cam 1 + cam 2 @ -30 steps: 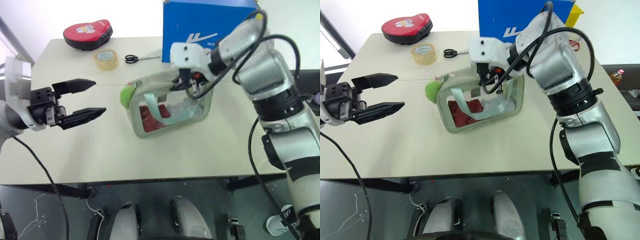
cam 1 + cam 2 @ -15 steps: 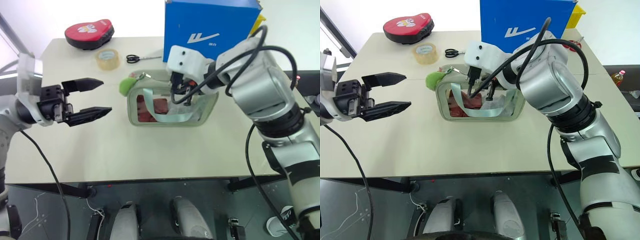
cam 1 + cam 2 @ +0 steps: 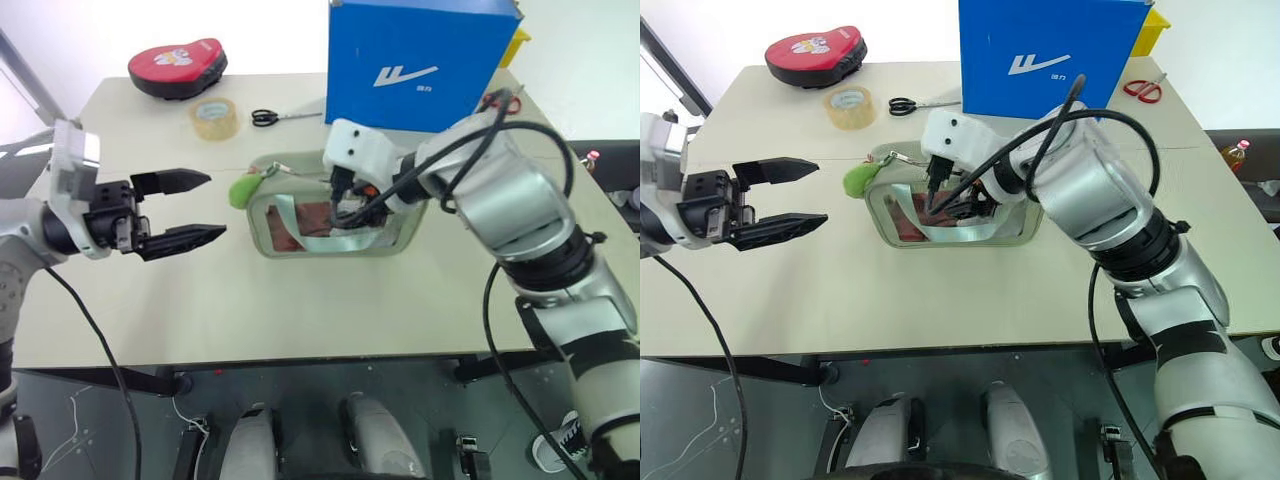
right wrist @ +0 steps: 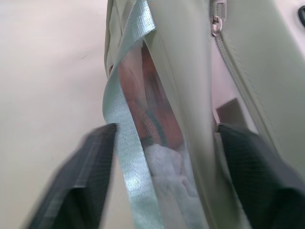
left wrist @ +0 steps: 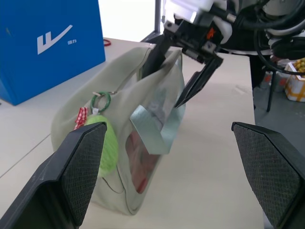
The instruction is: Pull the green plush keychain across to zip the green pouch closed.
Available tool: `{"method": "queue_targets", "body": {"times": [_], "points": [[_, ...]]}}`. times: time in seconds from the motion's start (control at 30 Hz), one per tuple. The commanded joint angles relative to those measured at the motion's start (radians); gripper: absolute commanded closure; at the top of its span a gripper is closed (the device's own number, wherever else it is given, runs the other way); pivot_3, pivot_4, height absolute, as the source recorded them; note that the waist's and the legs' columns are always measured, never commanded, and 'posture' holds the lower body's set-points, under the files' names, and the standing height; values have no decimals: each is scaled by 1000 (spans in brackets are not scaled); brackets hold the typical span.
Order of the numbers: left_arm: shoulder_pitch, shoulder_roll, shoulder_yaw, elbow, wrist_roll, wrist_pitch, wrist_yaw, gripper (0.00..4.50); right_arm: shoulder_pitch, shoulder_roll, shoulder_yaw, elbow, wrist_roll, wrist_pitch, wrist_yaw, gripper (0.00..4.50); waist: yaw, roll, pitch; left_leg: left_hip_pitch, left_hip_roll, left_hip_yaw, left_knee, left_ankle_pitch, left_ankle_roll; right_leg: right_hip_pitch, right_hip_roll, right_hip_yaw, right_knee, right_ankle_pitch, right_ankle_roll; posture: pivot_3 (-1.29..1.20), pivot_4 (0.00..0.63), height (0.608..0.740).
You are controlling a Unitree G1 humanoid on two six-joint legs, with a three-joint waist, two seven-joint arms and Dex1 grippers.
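**Now: approach to the zip pull, nothing gripped yet**

Our left gripper [image 3: 200,207] hangs with jaws wide apart and empty, level with the green plush keychain [image 3: 241,190] and short of it. Our right gripper [image 5: 183,71] straddles the green pouch [image 3: 330,245] near the strap, jaws apart around its top edge. The pouch lies on the surface [image 3: 300,300]. Next, we judge: left jaws close on the keychain, right steadies.

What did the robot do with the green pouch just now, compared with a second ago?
The right gripper had the green pouch tipped up off the table; it has set it down and opened its fingers, now straddling the pouch's top. The left gripper stayed open beside it. The green plush keychain still hangs at the pouch's left end.
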Motion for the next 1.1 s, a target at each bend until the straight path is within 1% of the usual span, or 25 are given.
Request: {"method": "queue_targets", "body": {"times": [0.03, 0.13, 0.27, 0.5, 0.63, 0.67, 0.7, 0.87, 0.9, 1.03, 1.1], "points": [[47, 9, 32, -15, 27, -20, 2, 0, -13, -73, -137, -35, 93, -110, 67, 1030, 0, 0, 0, 0, 0, 0, 0, 0, 0, 0, 0, 0, 0, 0, 0, 0, 150, 737], [61, -1, 28, -21, 34, -26, 10, 0, 15, -116, -190, -16, 145, -197, 98, 1030, 1, 0, 0, 0, 0, 0, -1, 0, 0, 0, 0, 0, -1, 0, 0, 0, 150, 737], [59, -6, 26, -27, 31, -28, 15, 0, 69, -152, -233, 49, 156, -351, 107, 1030, 0, 0, 0, 0, 0, 0, -1, 0, 0, 1, 0, 0, -1, 0, 0, 0, 150, 737], [53, 4, 36, -34, 27, -33, 11, 0, 197, -275, -226, 179, 76, -641, 132, 1030, 1, 0, 0, 0, 0, 1, -1, 0, 0, 1, 0, 0, -1, 0, 0, 0, 150, 737], [43, 5, 30, -29, 31, -36, 6, 0, 236, -290, -196, 247, 13, -754, 121, 1030, -1, 0, 0, 1, 0, 1, -1, 0, 0, 1, 0, 0, -1, 0, 0, 0, 150, 737], [38, 4, 25, -26, 32, -37, 5, 0, 243, -287, -186, 260, -4, -772, 117, 1524, -2, 0, 0, 1, 0, 1, -1, 0, 0, 1, 1, 1, -1, 0, 0, 0, 150, 737], [33, 3, 22, -22, 36, -39, 4, 0, 245, -280, -181, 269, -15, -783, 115, 1823, -2, 0, 0, 1, 0, 1, -1, 0, 0, 1, 1, 1, -1, 0, 0, 0, 150, 737], [-8, -6, -7, 5, 55, -49, -1, 0, 260, -241, -190, 250, 20, -832, 148, 4292, 0, 0, 0, 1, 1, 1, -1, 0, 0, 0, 1, 1, -1, 0, 0, 0, 150, 737], [-20, -9, -15, 16, 62, -53, -2, 0, 265, -235, -190, 243, 23, -847, 153, 4411, 0, 0, 0, 1, 1, 1, -1, 0, 0, 1, 1, 1, -1, 0, 0, 0, 150, 737], [-89, -28, -60, 93, 125, -90, 20, 0, 270, -212, -189, 233, 23, -845, 155, 4411, 0, 0, 0, 1, 0, 1, -1, 0, 0, 1, 1, 1, -1, 0, 0, 0, 150, 737], [-147, -47, -123, 161, 209, -139, 36, 0, 269, -209, -185, 254, 0, -859, 144, 4411, 0, 0, 0, 1, 0, 1, -1, 0, 0, 1, 1, 1, 0, 0, 0, 0, 150, 737]]}}
